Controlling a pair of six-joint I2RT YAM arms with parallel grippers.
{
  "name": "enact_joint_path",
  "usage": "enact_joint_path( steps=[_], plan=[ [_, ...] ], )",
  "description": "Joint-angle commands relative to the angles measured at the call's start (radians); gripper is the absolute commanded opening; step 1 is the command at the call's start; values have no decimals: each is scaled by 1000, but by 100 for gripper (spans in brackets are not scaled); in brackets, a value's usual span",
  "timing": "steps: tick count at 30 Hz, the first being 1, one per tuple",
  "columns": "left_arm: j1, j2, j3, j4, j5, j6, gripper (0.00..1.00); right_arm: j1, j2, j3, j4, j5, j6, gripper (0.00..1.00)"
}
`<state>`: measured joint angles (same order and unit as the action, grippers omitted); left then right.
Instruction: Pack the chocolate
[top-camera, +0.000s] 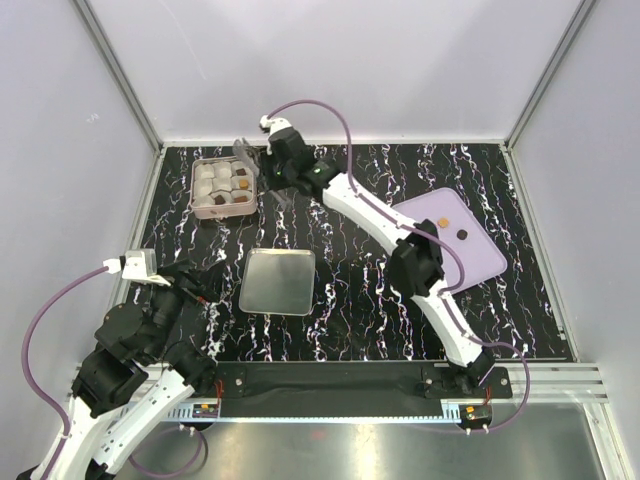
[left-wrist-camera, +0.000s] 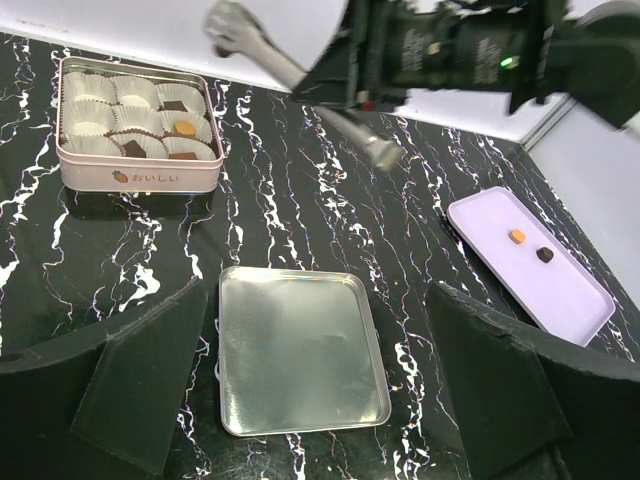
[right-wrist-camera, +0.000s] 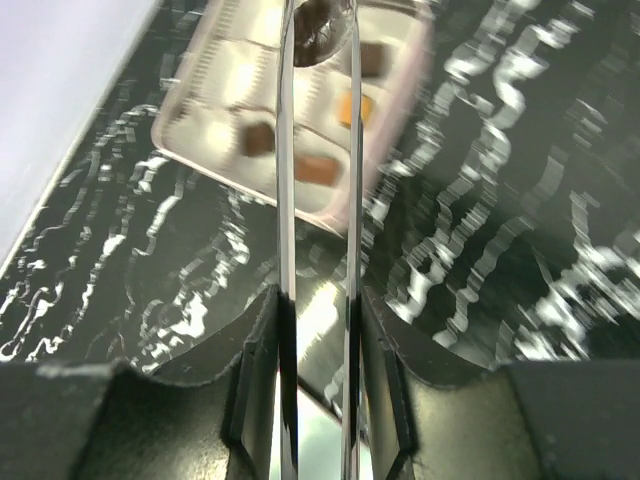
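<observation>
My right gripper (right-wrist-camera: 318, 370) is shut on a pair of metal tongs (right-wrist-camera: 287, 200), whose tips pinch a dark chocolate (right-wrist-camera: 318, 35) above the pink tin (right-wrist-camera: 395, 150). In the top view the tongs (top-camera: 245, 155) hang over the tin's (top-camera: 200, 212) far right corner. The tin (left-wrist-camera: 135, 177) holds white paper cups, some with chocolates: three brown ones (left-wrist-camera: 174, 106) and a tan one (left-wrist-camera: 185, 127). An orange chocolate (left-wrist-camera: 517, 236) and a dark one (left-wrist-camera: 545, 254) lie on the lavender tray (left-wrist-camera: 570, 295). My left gripper (left-wrist-camera: 320, 390) is open and empty near the front left.
The tin's silver lid (top-camera: 277, 281) lies flat mid-table, just ahead of my left gripper (top-camera: 185, 285). My right arm (top-camera: 370, 210) stretches diagonally from the tray (top-camera: 485, 262) to the tin. White walls close the black marbled table at the back and sides.
</observation>
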<state>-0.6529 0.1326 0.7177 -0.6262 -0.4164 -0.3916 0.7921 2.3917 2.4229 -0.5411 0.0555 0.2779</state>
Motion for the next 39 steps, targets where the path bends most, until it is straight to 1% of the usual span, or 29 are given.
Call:
enact_joint_path(
  steps=[1, 3, 8, 11, 19, 31, 32, 39],
  plan=[
    [1, -10, 3, 56, -15, 8, 99, 25, 23, 10, 263, -51, -62, 40],
    [1, -10, 3, 57, -12, 8, 99, 35, 64, 27, 319, -77, -69, 40],
    [1, -11, 2, 56, -9, 8, 99, 55, 196, 148, 334, -85, -69, 40],
    [1, -13, 3, 56, -13, 8, 99, 61, 225, 137, 365, -85, -60, 40],
    [1, -19, 2, 56, -15, 7, 99, 67, 265, 125, 398, -66, -86, 40],
    [1, -13, 2, 56, -9, 8, 99, 67, 317, 114, 386, -60, -132, 41],
    [1, -11, 2, 57, -9, 8, 99, 67, 323, 114, 385, -36, -134, 41],
    [1, -5, 2, 57, -9, 8, 99, 67, 339, 105, 401, -28, -137, 41]
  ],
)
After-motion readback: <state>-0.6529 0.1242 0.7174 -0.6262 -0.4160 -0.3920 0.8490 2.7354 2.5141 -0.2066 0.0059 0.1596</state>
